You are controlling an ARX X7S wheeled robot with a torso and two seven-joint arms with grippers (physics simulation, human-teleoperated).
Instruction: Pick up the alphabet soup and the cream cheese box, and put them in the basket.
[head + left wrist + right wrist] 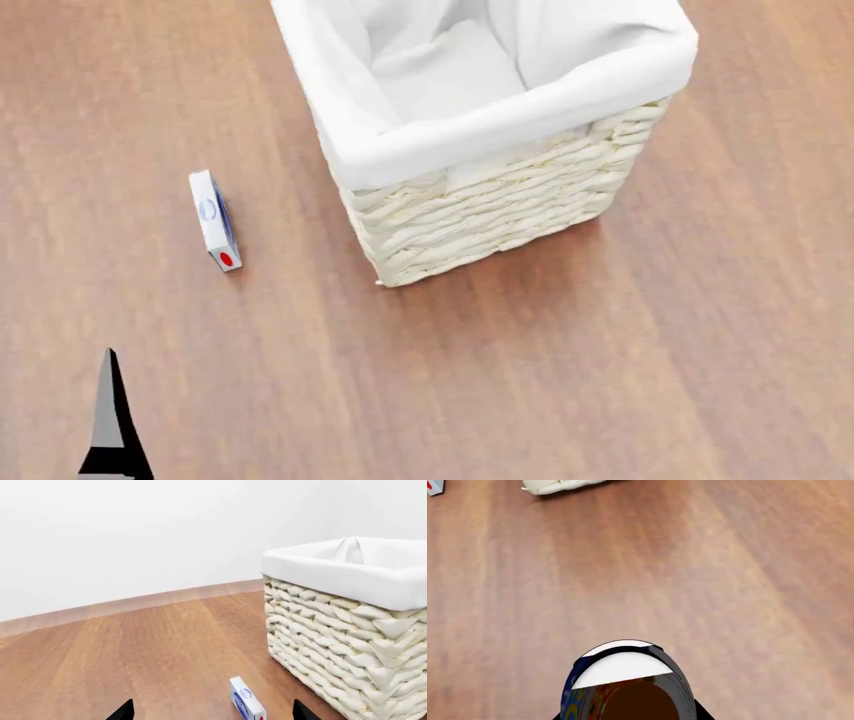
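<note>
The cream cheese box (214, 219) stands on its long edge on the wooden floor, left of the basket (494, 215). In the left wrist view the cream cheese box (246, 704) lies just beyond my left gripper (213, 713), which is open with nothing between its dark fingertips. The basket (347, 645) rises to one side of it. One left finger (111, 420) shows at the head view's lower left. My right gripper (630, 718) is shut on the alphabet soup (624, 680), a can with a colourful label, held above the floor. The right gripper is outside the head view.
Wooden floor (561, 380) runs all around the basket. A pale wall (133, 535) with a baseboard stands behind it. The basket's white liner (441, 80) shows nothing inside. The right wrist view catches the basket's lower corner (560, 486) and the box's end (434, 487).
</note>
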